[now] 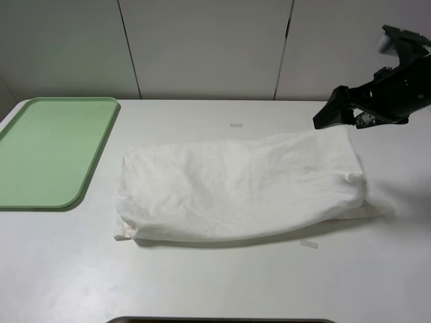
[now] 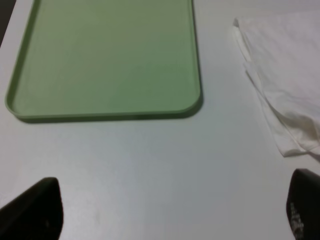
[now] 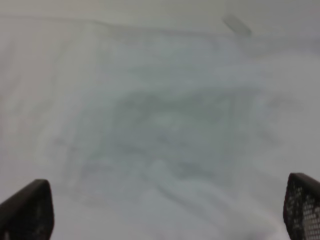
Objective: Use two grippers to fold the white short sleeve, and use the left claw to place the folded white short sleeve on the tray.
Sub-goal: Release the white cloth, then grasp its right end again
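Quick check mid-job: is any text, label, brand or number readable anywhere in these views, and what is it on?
No readable text in any view.
White short sleeve: folded, no print or label showing.
Tray: plain green, unmarked.
Tape strips: blank.
Left claw: faint pale marks on one of its fingers, too blurred to read.
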You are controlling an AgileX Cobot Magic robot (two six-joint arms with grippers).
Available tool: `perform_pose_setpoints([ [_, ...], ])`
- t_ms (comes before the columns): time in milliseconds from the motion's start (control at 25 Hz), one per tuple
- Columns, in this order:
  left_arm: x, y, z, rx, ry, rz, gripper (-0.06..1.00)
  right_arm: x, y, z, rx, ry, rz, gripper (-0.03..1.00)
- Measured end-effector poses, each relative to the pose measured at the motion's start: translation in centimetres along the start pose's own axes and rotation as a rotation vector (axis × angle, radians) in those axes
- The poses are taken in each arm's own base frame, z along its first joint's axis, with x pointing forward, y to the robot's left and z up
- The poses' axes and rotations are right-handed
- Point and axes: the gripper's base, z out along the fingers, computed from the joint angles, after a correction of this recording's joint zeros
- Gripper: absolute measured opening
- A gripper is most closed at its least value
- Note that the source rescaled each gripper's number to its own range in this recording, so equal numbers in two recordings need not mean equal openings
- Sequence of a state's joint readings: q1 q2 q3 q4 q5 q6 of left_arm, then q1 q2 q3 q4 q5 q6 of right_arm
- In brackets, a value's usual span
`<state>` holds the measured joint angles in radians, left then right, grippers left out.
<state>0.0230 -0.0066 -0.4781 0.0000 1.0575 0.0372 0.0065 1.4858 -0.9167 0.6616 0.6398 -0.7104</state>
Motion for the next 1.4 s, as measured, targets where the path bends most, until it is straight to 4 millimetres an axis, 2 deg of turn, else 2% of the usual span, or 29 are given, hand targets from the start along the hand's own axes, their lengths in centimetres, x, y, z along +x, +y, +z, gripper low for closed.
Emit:
perform_pose_setpoints([
  [240, 0.0, 0.0, 0.0, 0.0, 0.0, 0.0, 0.88, 1.6, -4.0, 3.1, 0.01, 0.109, 0.039, 1.0],
  [440, 0.0, 0.0, 0.0, 0.0, 0.0, 0.0, 0.88, 2.3, -5.8, 4.9, 0.013, 0.156, 0.023, 1.0],
  [680, 0.0, 0.0, 0.0, 0.0, 0.0, 0.0, 0.88, 0.7, -7.8, 6.9, 0.024, 0.153, 0.02, 1.0],
  [760, 0.0, 0.0, 0.0, 0.0, 0.0, 0.0, 0.88, -0.3, -8.9, 8.3, 0.018, 0.157, 0.014, 1.0],
  [880, 0.0, 0.0, 0.0, 0.0, 0.0, 0.0, 0.88, -0.8, -9.9, 9.7, 0.012, 0.172, 0.0, 1.0],
  [1040, 0.0, 0.0, 0.0, 0.0, 0.0, 0.0, 0.88, -0.6, -10.4, 10.4, 0.012, 0.188, 0.001, 1.0],
  [1240, 0.0, 0.0, 0.0, 0.0, 0.0, 0.0, 0.88, 0.8, -12.2, 11.5, 0.021, 0.231, 0.035, 1.0],
  [1400, 0.0, 0.0, 0.0, 0.0, 0.0, 0.0, 0.88, 1.0, -12.6, 11.6, 0.033, 0.243, 0.025, 1.0],
])
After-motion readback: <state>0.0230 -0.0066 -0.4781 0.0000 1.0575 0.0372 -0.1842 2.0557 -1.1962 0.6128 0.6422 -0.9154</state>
